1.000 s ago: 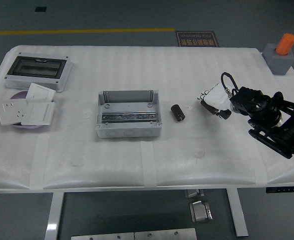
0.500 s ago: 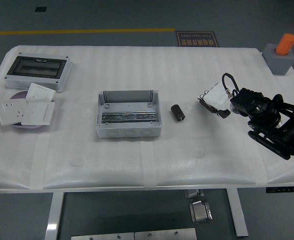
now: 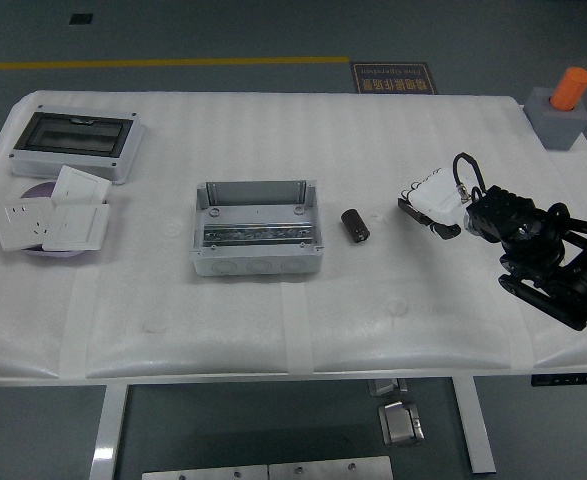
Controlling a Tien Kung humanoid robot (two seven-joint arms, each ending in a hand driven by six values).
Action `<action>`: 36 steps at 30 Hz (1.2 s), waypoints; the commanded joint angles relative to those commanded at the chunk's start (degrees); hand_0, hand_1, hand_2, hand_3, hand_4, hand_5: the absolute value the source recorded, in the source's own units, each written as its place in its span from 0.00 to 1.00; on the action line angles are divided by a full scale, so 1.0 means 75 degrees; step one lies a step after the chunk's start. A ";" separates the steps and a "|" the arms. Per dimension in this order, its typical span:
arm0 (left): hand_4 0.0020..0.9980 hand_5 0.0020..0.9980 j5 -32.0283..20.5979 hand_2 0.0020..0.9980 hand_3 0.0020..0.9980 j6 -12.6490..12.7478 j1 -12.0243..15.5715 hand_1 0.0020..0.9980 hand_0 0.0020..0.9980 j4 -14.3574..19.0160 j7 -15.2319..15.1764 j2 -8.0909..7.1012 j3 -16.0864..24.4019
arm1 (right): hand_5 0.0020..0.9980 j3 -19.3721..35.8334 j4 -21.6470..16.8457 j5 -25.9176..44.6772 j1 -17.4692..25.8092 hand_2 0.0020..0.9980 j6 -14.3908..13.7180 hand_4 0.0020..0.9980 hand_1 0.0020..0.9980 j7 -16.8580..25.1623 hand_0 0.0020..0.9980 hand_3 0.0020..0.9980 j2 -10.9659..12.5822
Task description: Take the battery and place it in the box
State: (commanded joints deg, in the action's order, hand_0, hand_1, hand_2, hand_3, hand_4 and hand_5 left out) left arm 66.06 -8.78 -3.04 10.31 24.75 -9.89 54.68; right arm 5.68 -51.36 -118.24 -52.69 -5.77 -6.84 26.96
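A small black cylindrical battery (image 3: 354,224) lies on the white table (image 3: 293,320), just right of the box. The box (image 3: 256,231) is an open grey junction box with a metal rail inside, at the table's middle. My right hand (image 3: 428,203) comes in from the right edge on a black arm (image 3: 543,250). Its dark fingers are closing on a second small black battery. It hovers about a hand's width right of the first battery, apart from it. My left arm is out of view.
A grey breaker enclosure with a dark window (image 3: 77,143) sits at the back left. White socket plates (image 3: 51,220) lie on a purple disc at the left edge. A grey block with an orange cylinder (image 3: 563,110) stands at the back right corner.
My right arm has drawn back slightly to the right and turned a little at the wrist. The battery beside the box and the box itself have not moved.
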 joint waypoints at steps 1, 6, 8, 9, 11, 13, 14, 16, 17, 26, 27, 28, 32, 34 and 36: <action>0.46 0.18 -0.0001 0.49 0.54 0.0001 0.0005 0.64 0.63 0.0000 0.0002 0.0003 0.0005 | 0.04 -0.0152 -0.0136 0.0173 0.0004 0.65 -0.0211 0.31 0.68 -0.0158 0.69 0.62 0.0078; 0.46 0.19 -0.0046 0.49 0.54 0.0005 -0.0001 0.64 0.63 0.0000 0.0001 0.0008 -0.0023 | 0.02 0.0282 -0.0813 0.0480 0.0015 0.65 -0.0982 0.27 0.68 -0.0536 0.69 0.62 0.0353; 0.46 0.19 -0.0058 0.49 0.54 0.0006 -0.0010 0.64 0.63 0.0000 0.0000 0.0004 -0.0030 | 0.02 0.0505 -0.1028 0.0482 0.0013 0.65 -0.1150 0.27 0.68 -0.0589 0.69 0.62 0.0393; 0.46 0.19 -0.0064 0.49 0.54 0.0006 -0.0015 0.64 0.63 0.0000 0.0001 0.0001 -0.0034 | 0.02 0.0572 -0.1097 0.0491 0.0005 0.65 -0.1201 0.27 0.68 -0.0600 0.69 0.62 0.0395; 0.46 0.19 -0.0067 0.49 0.54 0.0004 -0.0021 0.64 0.63 0.0000 0.0002 -0.0003 -0.0038 | 0.02 0.0629 -0.1164 0.0504 -0.0012 0.65 -0.1250 0.27 0.68 -0.0613 0.69 0.62 0.0386; 0.46 0.19 -0.0067 0.49 0.54 0.0000 -0.0021 0.64 0.63 0.0000 0.0009 -0.0005 -0.0040 | 0.02 0.0610 -0.1180 0.0535 -0.0029 0.64 -0.1238 0.27 0.68 -0.0615 0.68 0.61 0.0375; 0.46 0.19 -0.0062 0.49 0.54 -0.0002 -0.0020 0.64 0.63 0.0000 0.0014 -0.0006 -0.0036 | 0.02 0.0584 -0.1184 0.0547 -0.0039 0.64 -0.1219 0.27 0.68 -0.0614 0.68 0.61 0.0373; 0.46 0.19 -0.0039 0.49 0.54 -0.0004 -0.0017 0.64 0.63 0.0000 0.0022 -0.0009 -0.0014 | 0.02 0.0518 -0.1181 0.0564 -0.0069 0.64 -0.1146 0.27 0.68 -0.0607 0.68 0.61 0.0377; 0.46 0.19 -0.0023 0.49 0.54 -0.0006 -0.0014 0.64 0.63 0.0000 0.0028 -0.0011 0.0002 | 0.02 0.0474 -0.1171 0.0587 -0.0096 0.64 -0.1059 0.27 0.68 -0.0596 0.68 0.61 0.0382; 0.46 0.22 0.0062 0.48 0.54 -0.0028 -0.0010 0.65 0.63 0.0000 0.0057 -0.0021 0.0059 | 0.02 0.0480 -0.0895 0.1357 -0.0299 0.66 0.0101 0.28 0.69 -0.0414 0.68 0.67 0.0403; 0.46 0.22 0.0063 0.48 0.54 -0.0030 -0.0011 0.65 0.63 0.0000 0.0058 -0.0021 0.0056 | 0.02 0.0507 -0.0847 0.1475 -0.0305 0.66 0.0192 0.28 0.69 -0.0386 0.68 0.67 0.0403; 0.46 0.22 0.0063 0.48 0.54 -0.0033 -0.0011 0.65 0.63 0.0000 0.0058 -0.0019 0.0048 | 0.02 0.0535 -0.0785 0.1633 -0.0312 0.66 0.0281 0.28 0.69 -0.0348 0.68 0.67 0.0399; 0.46 0.22 0.0050 0.48 0.54 -0.0043 -0.0012 0.65 0.63 0.0000 0.0056 -0.0015 0.0017 | 0.07 0.0580 -0.0571 0.2114 -0.0335 0.78 0.0551 0.62 0.75 -0.0259 0.76 0.90 0.0374; 0.46 0.22 0.0054 0.48 0.54 -0.0046 -0.0010 0.65 0.63 0.0000 0.0057 -0.0014 0.0012 | 0.07 0.0584 -0.0482 0.2319 -0.0346 0.78 0.0668 0.62 0.75 -0.0240 0.76 0.90 0.0361; 0.46 0.22 0.0059 0.48 0.54 -0.0048 -0.0009 0.65 0.63 0.0000 0.0057 -0.0013 0.0011 | 0.19 0.0586 -0.0411 0.2480 -0.0359 0.85 0.0772 0.85 0.81 -0.0236 0.84 1.00 0.0348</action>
State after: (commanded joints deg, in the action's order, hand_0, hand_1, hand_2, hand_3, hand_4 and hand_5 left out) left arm 66.50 -9.14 -3.11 10.31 25.17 -9.99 54.76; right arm 10.07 -54.44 -99.64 -55.38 0.02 -8.61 29.57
